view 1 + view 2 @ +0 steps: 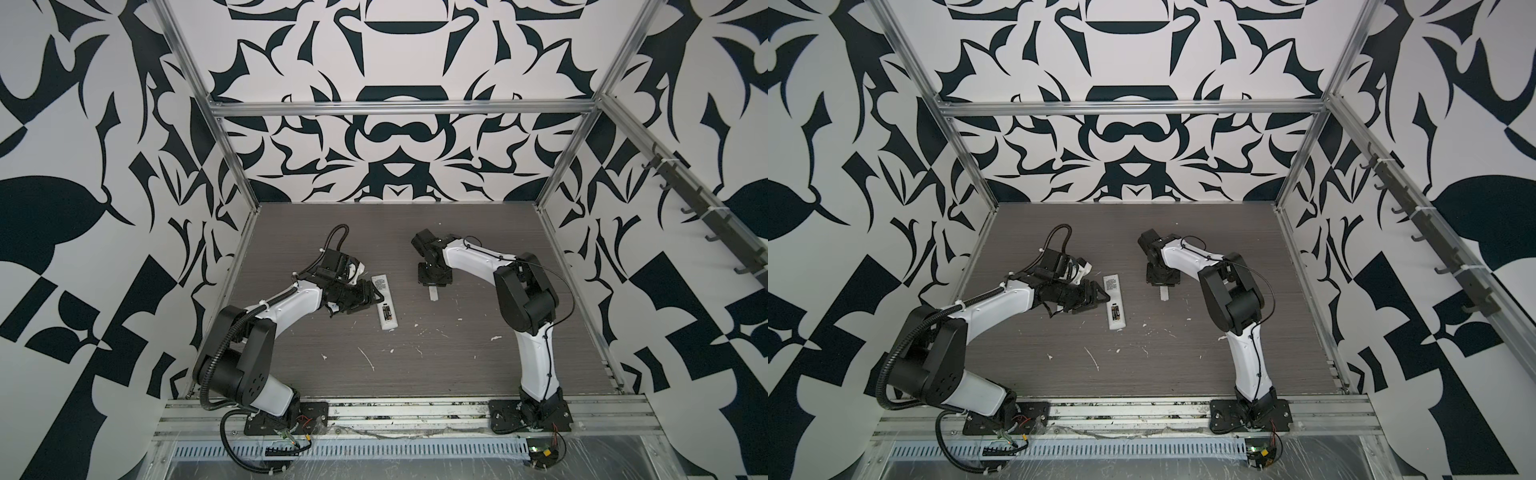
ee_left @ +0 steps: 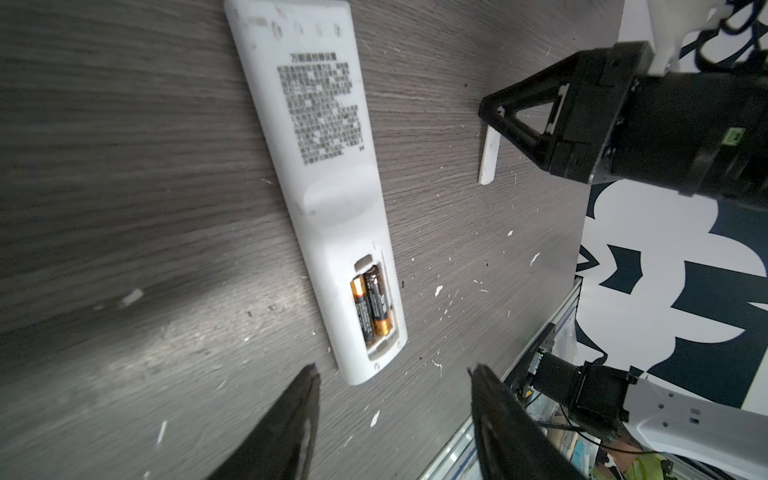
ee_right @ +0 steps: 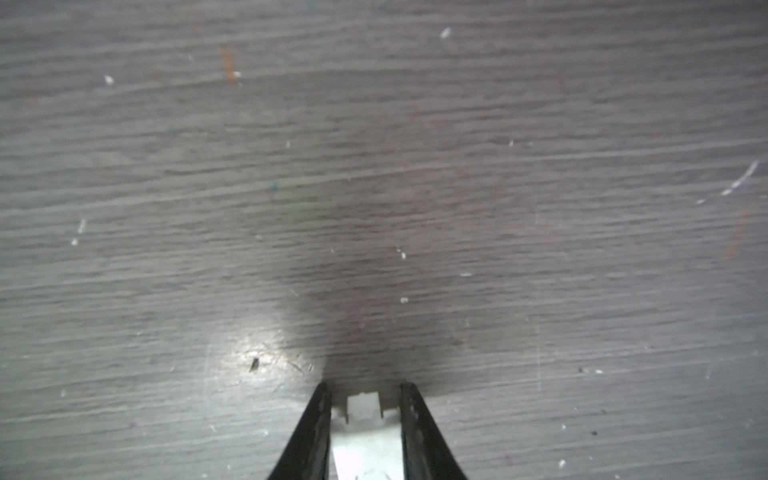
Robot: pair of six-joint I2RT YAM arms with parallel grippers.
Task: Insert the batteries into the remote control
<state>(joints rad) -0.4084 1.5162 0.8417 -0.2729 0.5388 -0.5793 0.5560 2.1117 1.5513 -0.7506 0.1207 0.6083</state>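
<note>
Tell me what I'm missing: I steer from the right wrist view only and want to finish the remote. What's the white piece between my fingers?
Observer: It looks like the battery cover, lying flat on the table, apart from the remote.
Operator: Batteries in yet?
Observer: Two batteries sit side by side in the remote's open compartment.
Operator: Is the other arm in my way?
Observer: Probably not; the left gripper hangs open and empty on the remote's far side from the cover.

black-and-white patterned walls [image 1: 395, 58], grey woodgrain tabletop [image 1: 436, 374]
</note>
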